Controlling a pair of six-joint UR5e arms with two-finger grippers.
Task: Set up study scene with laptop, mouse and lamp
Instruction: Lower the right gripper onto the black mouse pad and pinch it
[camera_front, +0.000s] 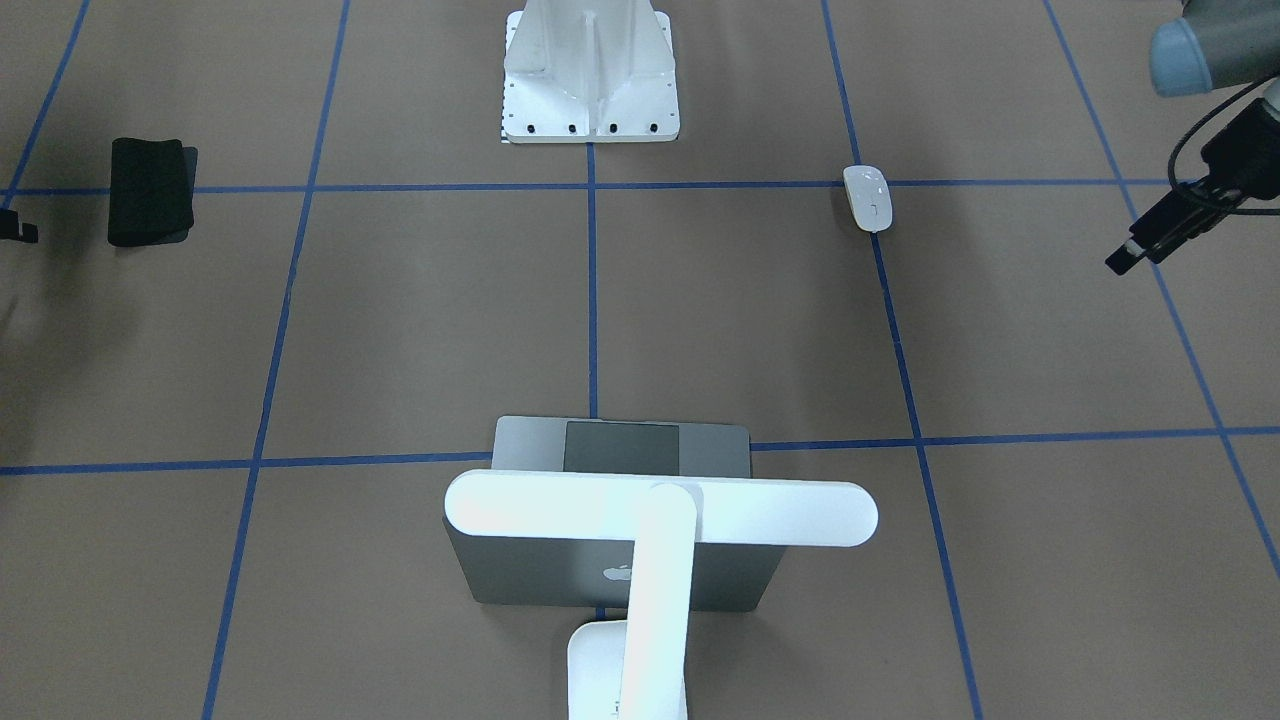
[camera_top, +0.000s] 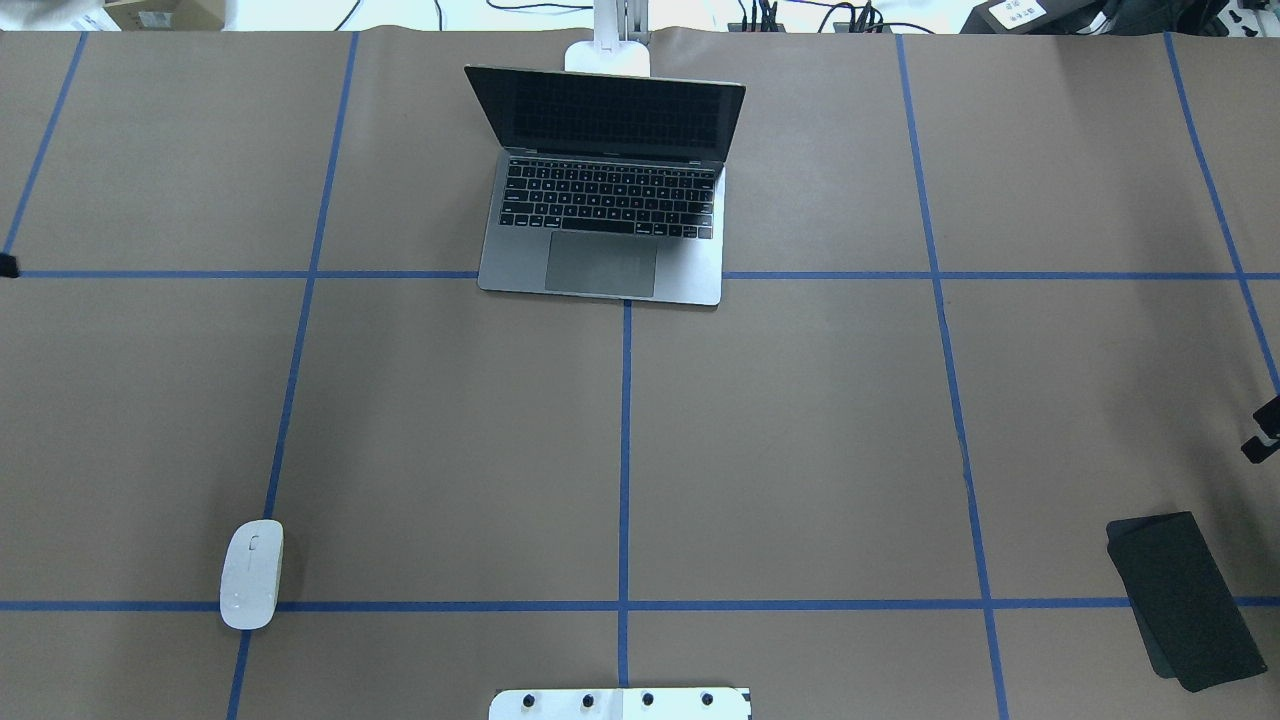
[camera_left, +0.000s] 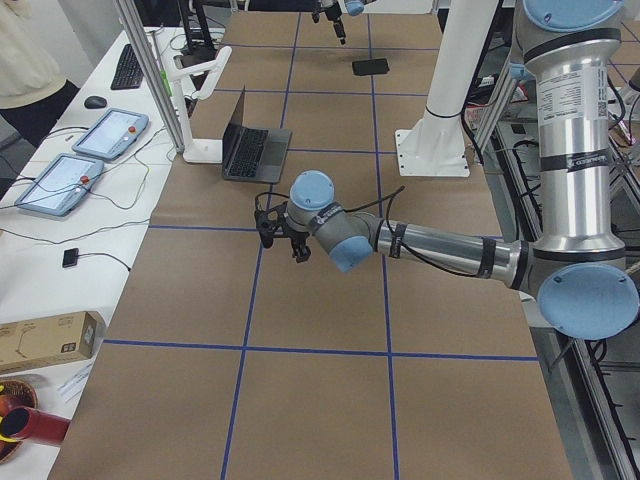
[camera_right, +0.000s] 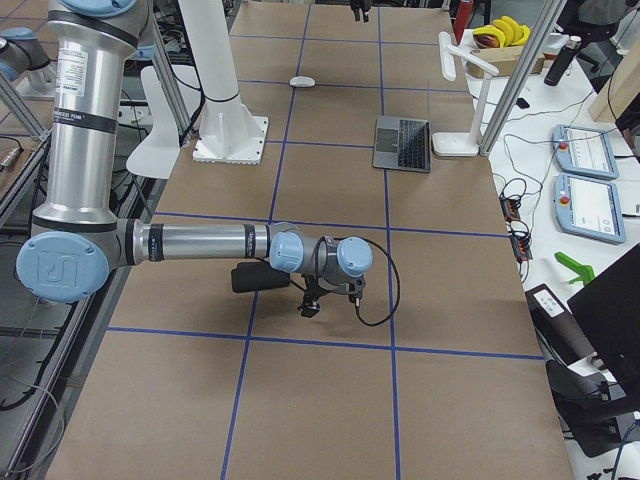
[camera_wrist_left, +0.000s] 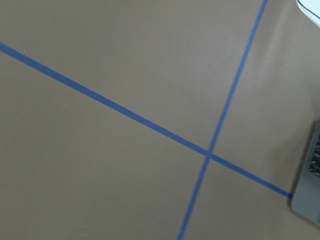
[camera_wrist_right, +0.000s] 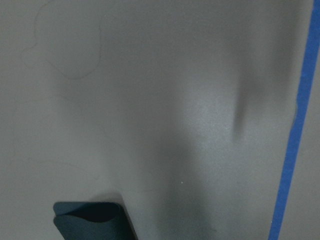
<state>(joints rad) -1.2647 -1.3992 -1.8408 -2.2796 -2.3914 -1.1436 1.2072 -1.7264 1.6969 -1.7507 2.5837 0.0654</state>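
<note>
Your laptop (camera_top: 610, 200) stands open at the middle of the bench (camera_top: 800, 430), on the side far from the robot. Its screen is dark and faces the robot, and its front edge lies along a blue tape line (camera_top: 850, 275). The lamp (camera_front: 560, 508) has its base just behind the laptop's lid, on your side, and its long bar head reaches across above the lid. The mouse (camera_top: 251, 573) lies flat on the robot's left, near the robot's edge of the bench. It sits partly over a tape crossing, well apart from the laptop. The left hand (camera_front: 1135, 250) hangs above bare bench out beyond the mouse and touches nothing. Its fingers are spread open. Its wrist camera looks down on a tape crossing, with a corner of the laptop at the frame's right edge. The right hand (camera_right: 312, 300) hovers low over the bench at the robot's right, just beside the black pad (camera_top: 1180, 600). Its fingers are spread open too. The white pedestal (camera_front: 590, 70) is bolted at the middle of the robot's edge.
</note>
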